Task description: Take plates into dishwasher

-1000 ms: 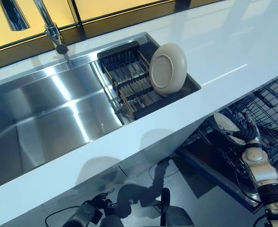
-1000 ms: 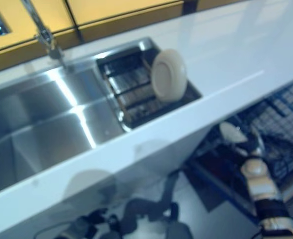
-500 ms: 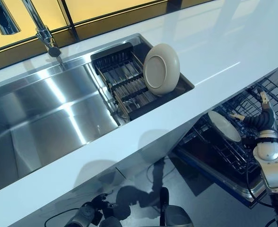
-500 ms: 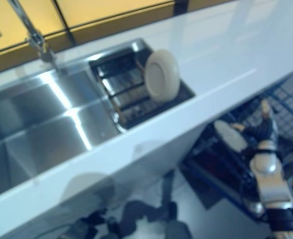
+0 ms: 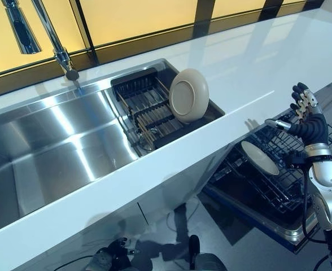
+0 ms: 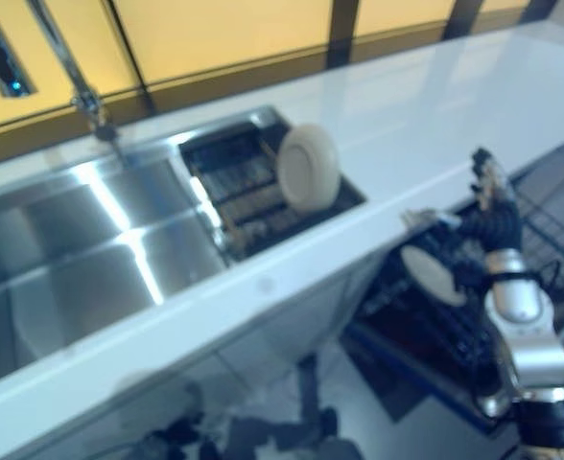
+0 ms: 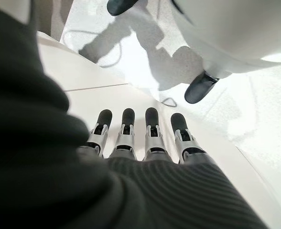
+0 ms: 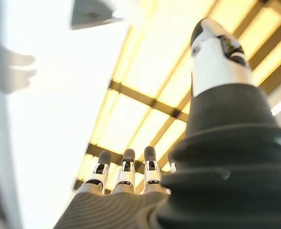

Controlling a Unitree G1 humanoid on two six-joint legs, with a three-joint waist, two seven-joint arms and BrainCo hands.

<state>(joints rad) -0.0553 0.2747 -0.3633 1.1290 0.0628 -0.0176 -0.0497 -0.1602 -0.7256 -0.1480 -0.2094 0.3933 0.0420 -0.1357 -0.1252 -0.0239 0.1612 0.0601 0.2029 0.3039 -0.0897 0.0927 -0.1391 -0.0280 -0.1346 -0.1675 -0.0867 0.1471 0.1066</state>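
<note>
Plate transfer: one racked, one waiting

Round beige ceramic plate (image 5: pixel 189 95) standing on edge in dark slatted drying rack (image 5: pixel 145 107) at right end of stainless steel sink (image 5: pixel 59 149); underside facing down-left toward basin, flat face tilted slightly back, long axis near upright. Second round white plate (image 5: pixel 259 157) standing tilted among wires of black wire dishwasher rack (image 5: pixel 279 180) below white countertop (image 5: pixel 250 62), face turned up-left.

Right hand (image 5: pixel 308 119) raised above dishwasher rack, fingers straight and spread, holding nothing. Left hand (image 7: pixel 145 143) low near floor, fingers extended, empty.

Risks, judged: racked plate leaning loosely, could topple if nudged. Reach for sink plate must clear countertop edge. Smooth rim may slip in pinch.
</note>
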